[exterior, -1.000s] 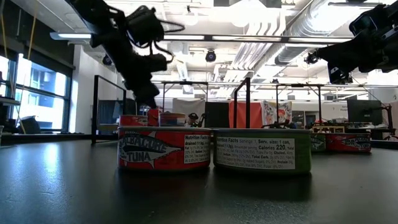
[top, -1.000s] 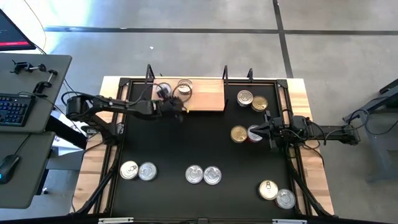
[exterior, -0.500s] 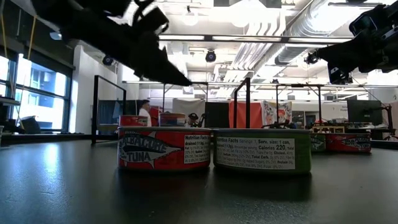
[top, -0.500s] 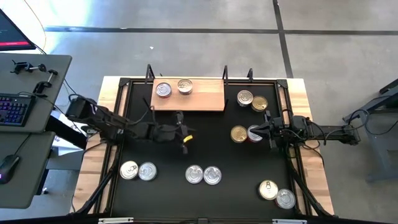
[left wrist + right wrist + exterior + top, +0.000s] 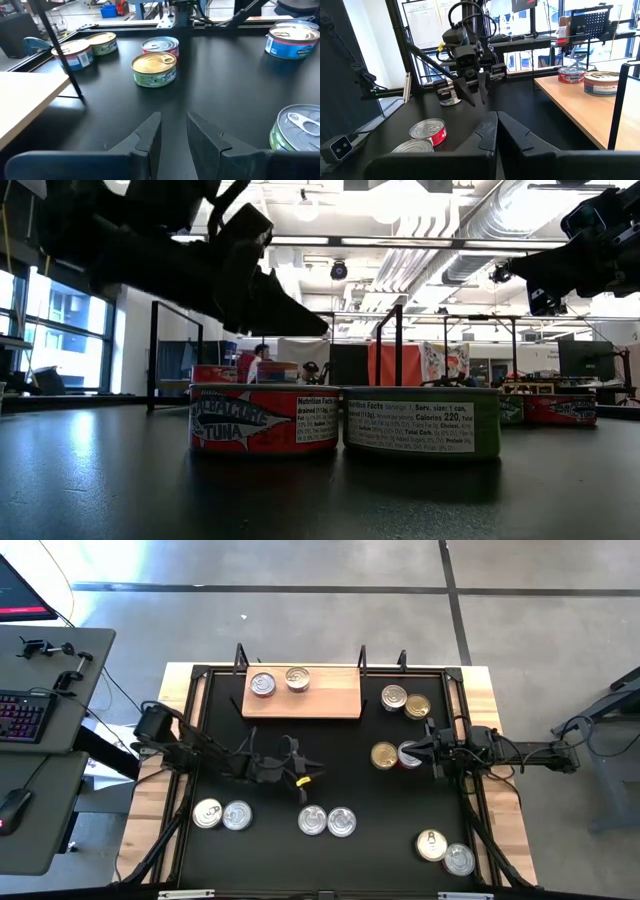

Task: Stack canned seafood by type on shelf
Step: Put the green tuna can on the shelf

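The left gripper's (image 5: 300,777) fingers (image 5: 148,137) stand slightly spread with nothing between them, hanging above the bare middle of the bench (image 5: 330,750), just far of the pair of silver-topped cans (image 5: 327,822) at the near centre. In the left wrist view a gold-topped can (image 5: 154,69) and a red-sided can (image 5: 160,45) sit ahead of the fingers, well apart from them.

The shelf (image 5: 325,695), at the far side of the bench, carries two cans (image 5: 279,682) side by side at its left end; the rest of the board is bare. Other tins lie in pairs: near left (image 5: 222,814), near right (image 5: 445,851), and far right (image 5: 405,701) just beside the shelf's end.

The right gripper (image 5: 428,752) waits at the right, fingers pressed together and empty, close to the gold and red cans (image 5: 396,755).

The step in hand looks like the reach for the next tin, with most of the sorting not yet done. The next move calls for wider fingers, a descent over one of the centre cans, and a grip across its rim.
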Controlling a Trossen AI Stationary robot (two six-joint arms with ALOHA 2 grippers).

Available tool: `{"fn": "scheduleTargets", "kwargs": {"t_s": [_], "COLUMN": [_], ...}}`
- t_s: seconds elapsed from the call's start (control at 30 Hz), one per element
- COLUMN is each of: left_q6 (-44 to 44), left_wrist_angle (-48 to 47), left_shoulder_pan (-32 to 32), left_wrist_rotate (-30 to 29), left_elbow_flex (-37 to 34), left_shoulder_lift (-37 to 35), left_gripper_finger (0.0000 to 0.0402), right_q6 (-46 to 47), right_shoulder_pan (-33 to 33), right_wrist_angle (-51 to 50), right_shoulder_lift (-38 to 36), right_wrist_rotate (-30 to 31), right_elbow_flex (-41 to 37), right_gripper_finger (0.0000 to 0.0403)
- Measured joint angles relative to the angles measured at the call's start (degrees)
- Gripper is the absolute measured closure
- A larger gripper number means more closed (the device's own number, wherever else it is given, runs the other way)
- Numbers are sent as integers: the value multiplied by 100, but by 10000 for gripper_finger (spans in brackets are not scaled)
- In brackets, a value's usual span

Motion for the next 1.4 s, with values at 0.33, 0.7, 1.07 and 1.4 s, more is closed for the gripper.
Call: {"fn": "scheduleTargets", "kwargs": {"t_s": [0.33,0.7,1.07,1.4], "left_q6": [58,54,65,17], "left_wrist_angle": [94,87,91,122], "left_shoulder_pan": [-243,-312,-335,-330], "left_wrist_rotate": [-11,-10,-2,-2], "left_elbow_flex": [2,2,4,4], "left_shoulder_lift": [59,59,57,55], "left_gripper_finger": [321,321,321,321], "right_q6": [-575,111,292,-706], "right_shoulder_pan": [-1,-1,579,1669], "right_wrist_angle": [41,313,2490,3280], "right_shoulder_lift": [0,0,7,852], "right_wrist_rotate": [0,2,-624,-332], "right_elbow_flex": [3,6,2,0], "right_gripper_finger": [402,402,402,402]}}
